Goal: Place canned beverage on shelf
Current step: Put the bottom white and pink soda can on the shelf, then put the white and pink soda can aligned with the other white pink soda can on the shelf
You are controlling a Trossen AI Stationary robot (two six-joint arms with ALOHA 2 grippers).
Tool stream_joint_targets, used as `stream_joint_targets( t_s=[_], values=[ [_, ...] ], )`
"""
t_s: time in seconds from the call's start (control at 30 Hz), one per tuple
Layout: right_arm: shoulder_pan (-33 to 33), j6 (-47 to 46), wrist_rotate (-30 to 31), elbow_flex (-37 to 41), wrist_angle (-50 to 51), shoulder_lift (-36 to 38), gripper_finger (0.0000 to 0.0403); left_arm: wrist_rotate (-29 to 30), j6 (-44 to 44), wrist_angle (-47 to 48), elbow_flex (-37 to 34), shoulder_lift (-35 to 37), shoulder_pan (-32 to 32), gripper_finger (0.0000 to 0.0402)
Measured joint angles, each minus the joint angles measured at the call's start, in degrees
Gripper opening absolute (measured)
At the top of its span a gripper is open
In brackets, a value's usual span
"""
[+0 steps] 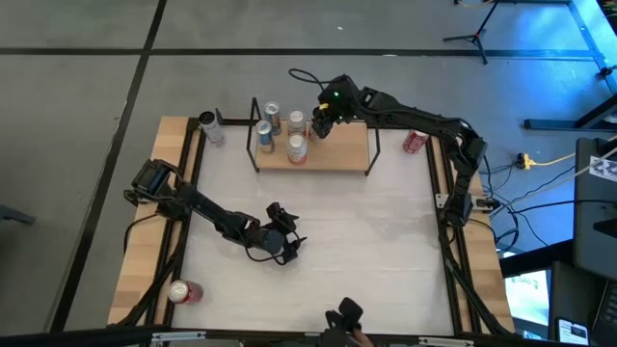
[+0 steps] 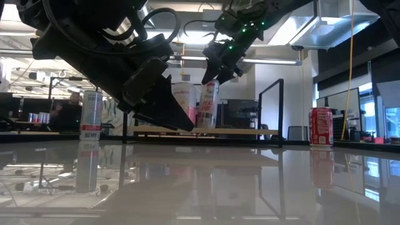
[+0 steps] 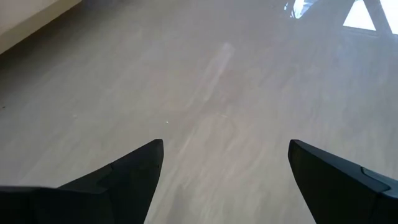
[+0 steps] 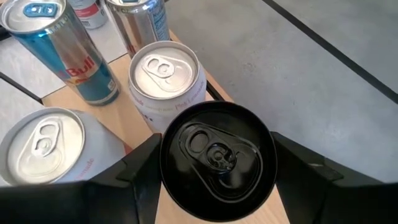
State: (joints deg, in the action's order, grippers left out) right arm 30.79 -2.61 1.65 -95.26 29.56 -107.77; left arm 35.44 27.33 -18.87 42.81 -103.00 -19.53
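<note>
The shelf (image 1: 337, 154) is a light-wood board in a thin black frame at the table's far side. Several cans stand on its left part: a blue-and-silver can (image 4: 74, 56), a white can (image 4: 165, 71) and a pale can (image 4: 43, 146). My right gripper (image 1: 320, 123) is above the shelf, just right of these cans, shut on a black-topped can (image 4: 216, 155). In the low view that can (image 2: 209, 103) stands upright under the gripper with its bottom at board level. My left gripper (image 1: 292, 243) is open and empty, low over the middle of the table. My right gripper pinches the black-topped can's upper wall, just under the rim (image 4: 166, 163), between its two fingers (image 4: 134, 171), one on each side. The fingers come from above, pointing down. The can is upright; whether its bottom rests on the board I cannot tell.
A red can (image 1: 415, 142) stands on the table right of the shelf. A silver can (image 1: 210, 126) stands left of the shelf. Another red can (image 1: 183, 291) stands at the near left corner. The shelf's right half (image 1: 347, 145) is bare board.
</note>
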Motion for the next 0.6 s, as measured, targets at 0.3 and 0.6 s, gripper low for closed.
stream_joint_targets(
  t_s=[0.3,0.6],
  values=[
    [0.0,0.3,0.3,0.0,-0.3,0.1,0.0365,0.0,0.0,0.0,0.0,0.0,0.0,0.0335],
    [-0.2,1.4,0.3,0.0,0.9,1.0,0.0363,0.0,0.0,0.0,0.0,0.0,0.0,0.0335]
  ],
)
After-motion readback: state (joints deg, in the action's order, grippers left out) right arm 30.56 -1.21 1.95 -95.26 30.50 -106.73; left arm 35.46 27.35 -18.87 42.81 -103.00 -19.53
